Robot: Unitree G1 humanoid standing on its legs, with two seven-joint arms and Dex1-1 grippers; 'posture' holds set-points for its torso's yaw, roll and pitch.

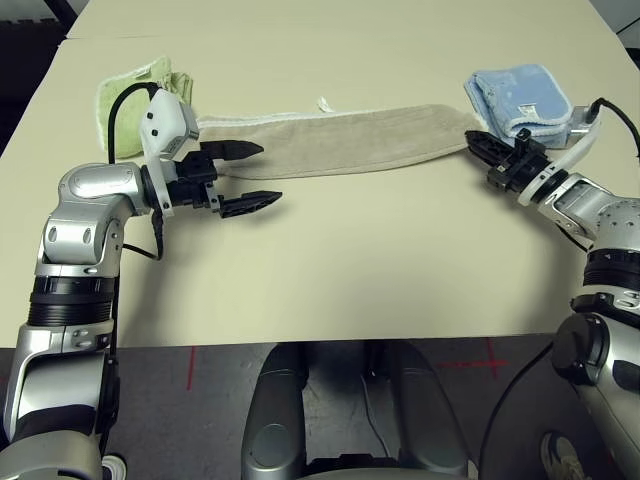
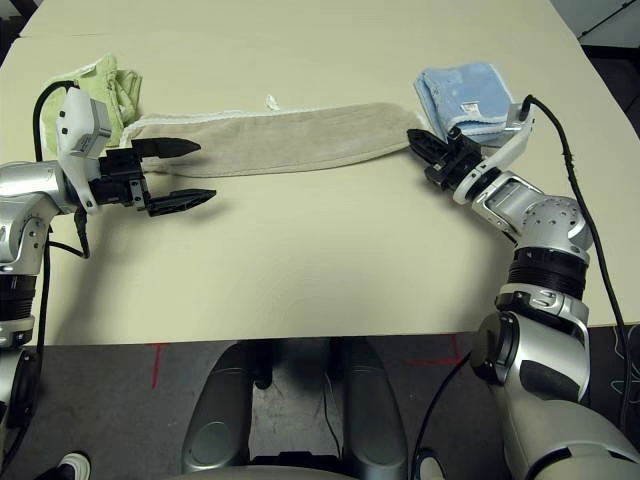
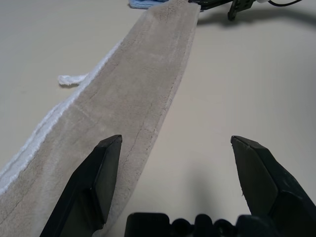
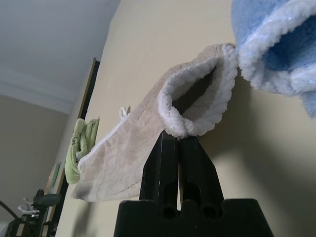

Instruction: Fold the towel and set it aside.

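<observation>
In the left eye view, a beige terry towel, folded into a long, smooth strip with white edging, is laid across a pale table. Its left end lies beside the left gripper, whose fingers are spread wide and empty. A crumpled green towel is seen behind that gripper; a plush, folded blue towel lies beyond the right gripper. Bare table is left between the grippers, nearer the robot.

In the left wrist view, a white loop is seen at the towel's edge.

In the right wrist view, the towel's looped, ropy white edge is pinched between the right gripper's closed fingertips. The blue towel is close beside that end.
</observation>
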